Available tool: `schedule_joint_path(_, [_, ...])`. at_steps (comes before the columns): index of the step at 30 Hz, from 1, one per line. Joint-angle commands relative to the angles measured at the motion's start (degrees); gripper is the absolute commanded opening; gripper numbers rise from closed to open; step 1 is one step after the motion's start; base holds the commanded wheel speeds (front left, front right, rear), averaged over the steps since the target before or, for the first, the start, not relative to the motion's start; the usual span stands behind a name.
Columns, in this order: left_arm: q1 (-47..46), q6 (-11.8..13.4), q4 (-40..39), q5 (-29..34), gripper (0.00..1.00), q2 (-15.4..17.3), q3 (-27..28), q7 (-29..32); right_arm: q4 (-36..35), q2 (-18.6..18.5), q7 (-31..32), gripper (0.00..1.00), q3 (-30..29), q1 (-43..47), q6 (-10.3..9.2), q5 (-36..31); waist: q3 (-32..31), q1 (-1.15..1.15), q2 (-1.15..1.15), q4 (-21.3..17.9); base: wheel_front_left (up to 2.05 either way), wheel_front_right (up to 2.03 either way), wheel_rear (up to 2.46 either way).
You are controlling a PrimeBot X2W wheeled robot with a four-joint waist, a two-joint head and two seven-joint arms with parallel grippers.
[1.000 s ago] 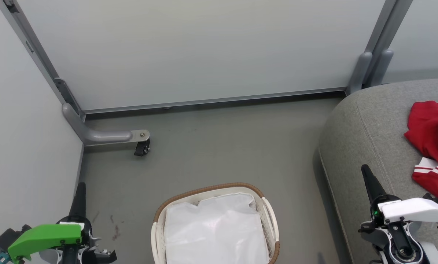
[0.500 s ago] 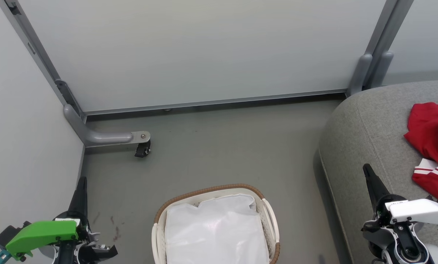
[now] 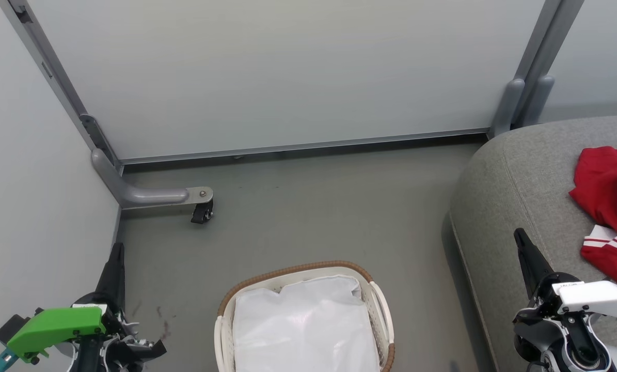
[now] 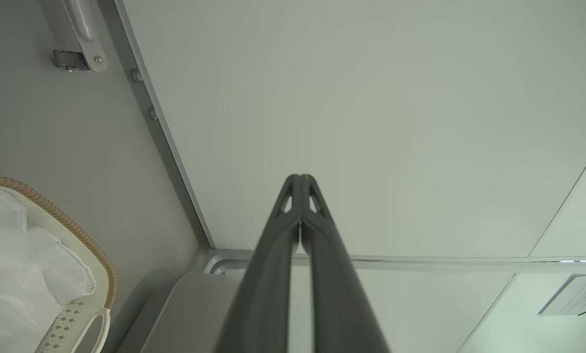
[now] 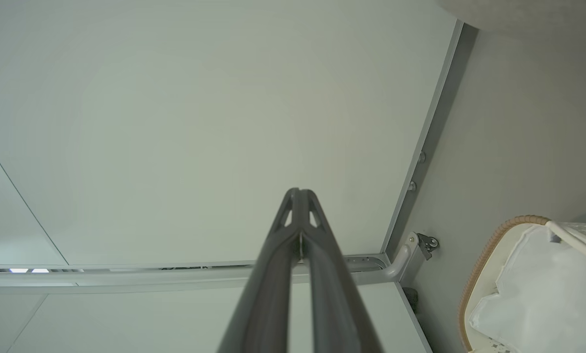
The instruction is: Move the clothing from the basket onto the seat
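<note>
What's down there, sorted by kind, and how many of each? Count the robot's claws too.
basket: 1
seat: 1
heap of red clothing, lying on the seat: 1
grippers: 2, the left gripper and the right gripper, both shut
Total: 5

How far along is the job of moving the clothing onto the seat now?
Done: the red clothing lies on the grey seat, and the basket, where visible, holds just its white liner. In hand: nothing; the left end effector and right end effector are shut and empty. Left: probably nothing, though the basket's near end is out of frame.
</note>
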Motion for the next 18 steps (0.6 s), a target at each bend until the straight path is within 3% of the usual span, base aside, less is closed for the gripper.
schedule_joint_path(1, [-0.91,-0.3,-0.29,-0.73,0.0,0.4,-0.01,0.29,-0.35,-0.37,0.25,0.0,-0.21,0.66,-0.02,0.77,-0.03,0.0,0.0,0.01,0.0,0.0,0.0])
schedule_joint_path(18, [-0.77,-0.29,-0.19,-0.69,0.0,0.39,-0.01,0.25,-0.3,-0.37,0.23,0.0,-0.18,0.65,-0.02,0.66,-0.03,0.0,0.0,0.01,0.0,0.0,0.0])
